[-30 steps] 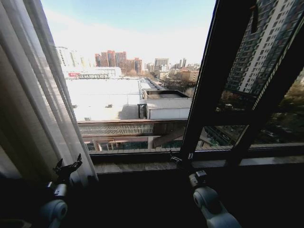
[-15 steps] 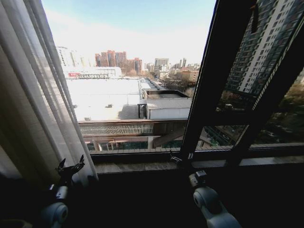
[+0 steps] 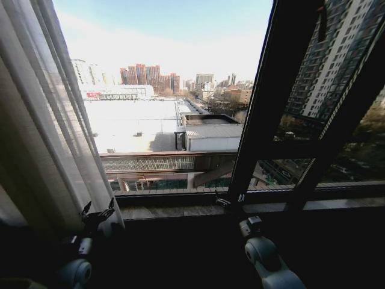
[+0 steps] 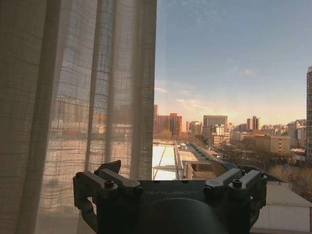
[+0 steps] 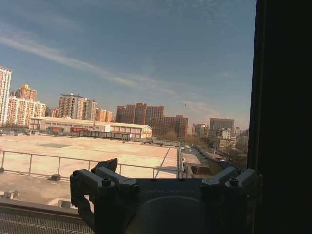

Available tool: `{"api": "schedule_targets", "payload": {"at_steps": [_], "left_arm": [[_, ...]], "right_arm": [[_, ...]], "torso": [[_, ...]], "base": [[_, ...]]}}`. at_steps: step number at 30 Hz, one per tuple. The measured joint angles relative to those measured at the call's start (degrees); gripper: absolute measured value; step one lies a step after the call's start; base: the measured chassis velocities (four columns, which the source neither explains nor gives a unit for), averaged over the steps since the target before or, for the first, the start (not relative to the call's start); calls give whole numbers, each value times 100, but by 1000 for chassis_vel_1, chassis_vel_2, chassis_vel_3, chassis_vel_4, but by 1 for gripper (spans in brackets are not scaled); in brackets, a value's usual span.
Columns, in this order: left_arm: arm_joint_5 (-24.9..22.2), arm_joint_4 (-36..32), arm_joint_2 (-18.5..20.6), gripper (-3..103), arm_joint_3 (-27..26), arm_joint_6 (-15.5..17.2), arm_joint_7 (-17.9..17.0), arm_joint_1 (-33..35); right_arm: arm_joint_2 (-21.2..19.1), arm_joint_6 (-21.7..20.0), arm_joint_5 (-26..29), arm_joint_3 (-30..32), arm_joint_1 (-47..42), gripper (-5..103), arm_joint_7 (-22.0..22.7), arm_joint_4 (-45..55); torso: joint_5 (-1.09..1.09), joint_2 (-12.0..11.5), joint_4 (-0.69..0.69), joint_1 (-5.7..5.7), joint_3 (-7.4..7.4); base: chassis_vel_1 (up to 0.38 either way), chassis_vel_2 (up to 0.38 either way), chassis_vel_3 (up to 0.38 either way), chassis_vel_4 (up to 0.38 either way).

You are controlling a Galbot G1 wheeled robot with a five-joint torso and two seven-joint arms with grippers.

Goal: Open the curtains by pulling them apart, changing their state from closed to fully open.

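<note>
A sheer off-white panel of the curtains [image 3: 42, 132] hangs gathered in long pleats at the left of the window, and the glass beside it is uncovered. My left gripper [image 3: 98, 211] is open in front of the panel's lower part, with nothing between its fingers. The left wrist view has the curtains [image 4: 73, 97] behind the left finger of the open left gripper [image 4: 170, 178]. My right gripper [image 3: 230, 201] stands open at the sill below the dark frame bar. The right wrist view finds that right gripper [image 5: 165, 178] open on bare glass.
Dark window frame bars [image 3: 271, 102] slant across the right half of the window, one bar [image 5: 282, 117] close beside the right gripper. A stone sill [image 3: 180, 211] runs below the glass, with a dark wall under it. City rooftops lie outside.
My left gripper has slid a little to the right and lower, along the curtain's bottom edge. The right arm and the curtain panel have stayed put.
</note>
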Motion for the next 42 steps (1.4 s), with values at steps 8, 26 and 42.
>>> {"api": "schedule_targets", "payload": {"at_steps": [8,26,42], "left_arm": [[25,0,-8,100,3,-8,1,15],[23,-3,-5,100,2,-8,0,17],[18,-4,-3,100,1,-8,-5,18]], "right_arm": [[0,0,0,0,0,100,0,0],[0,0,0,-1,0,100,0,0],[1,0,0,-1,0,100,0,0]], "torso": [[0,0,0,0,0],[0,0,1,0,0],[0,0,-1,0,0]], "base": [[0,0,0,0],[0,0,0,0],[-182,-182,179,182]]}}
